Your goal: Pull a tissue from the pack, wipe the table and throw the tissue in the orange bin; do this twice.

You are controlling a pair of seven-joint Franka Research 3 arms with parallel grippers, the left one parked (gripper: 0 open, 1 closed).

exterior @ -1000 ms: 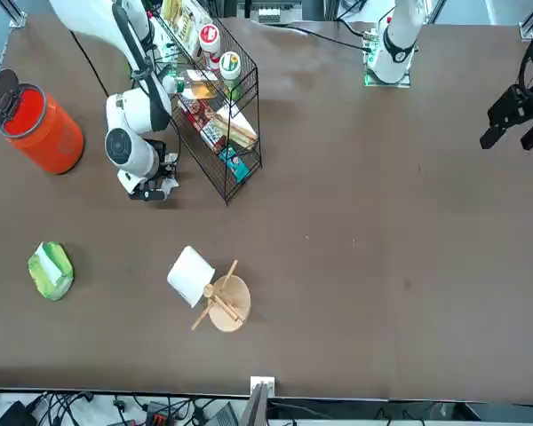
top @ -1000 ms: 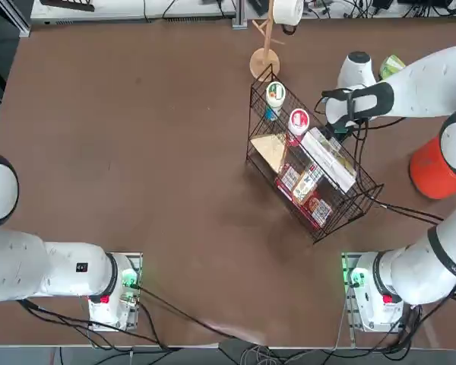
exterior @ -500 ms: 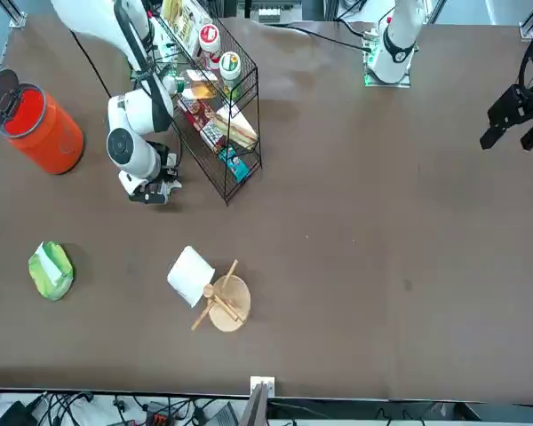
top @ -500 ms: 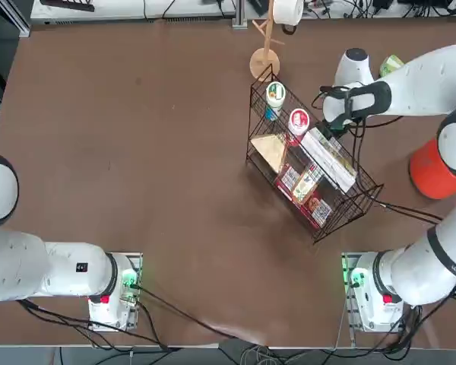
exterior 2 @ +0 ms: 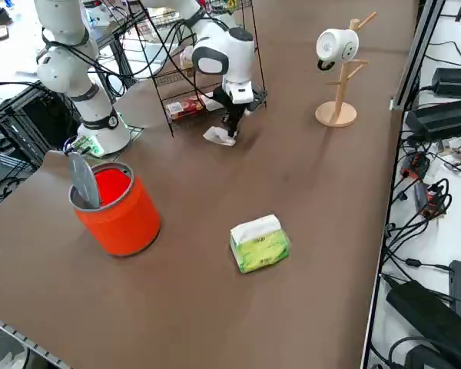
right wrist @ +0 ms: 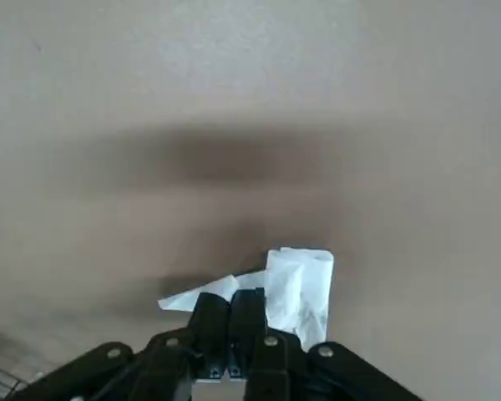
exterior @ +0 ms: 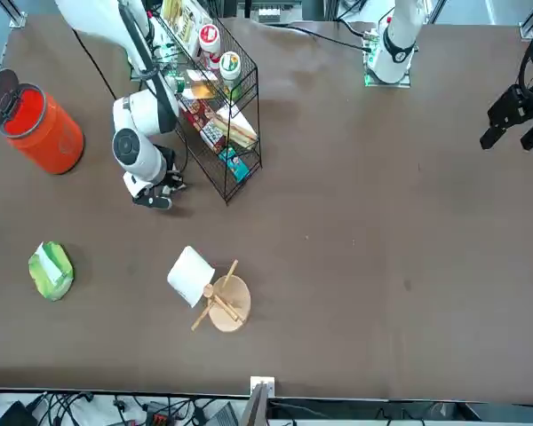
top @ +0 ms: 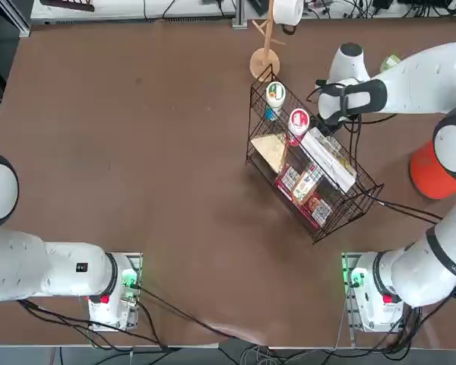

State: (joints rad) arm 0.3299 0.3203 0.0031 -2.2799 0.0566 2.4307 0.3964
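Here, left to right as the front camera sees it:
Bin: the orange bin (exterior: 37, 130) stands at the far left of the table (exterior: 382, 222), its flap lid tipped up, well apart from the pack.
Pack: the green tissue pack (exterior: 51, 270) lies nearer the camera's edge, white tissue showing at its slot; from the side camera it sits just beside the bin (exterior 2: 117, 206), pack (exterior 2: 259, 243) not touching it.
Pincer: the right pincer (exterior: 157, 189) points down at the table beside the wire rack, clenched on a tissue; the wrist camera shows both fingers (right wrist: 210, 322) pressed together on it.
Tissue: a crumpled white tissue (right wrist: 292, 288) lies against the tabletop under the fingertips (exterior 2: 219, 135).
Wire rack: the black wire rack (exterior: 215, 106) of groceries stands just right of the pincer.
Mug stand: a wooden mug stand (exterior: 224, 304) with a white mug (exterior: 190, 275) is nearer the camera.
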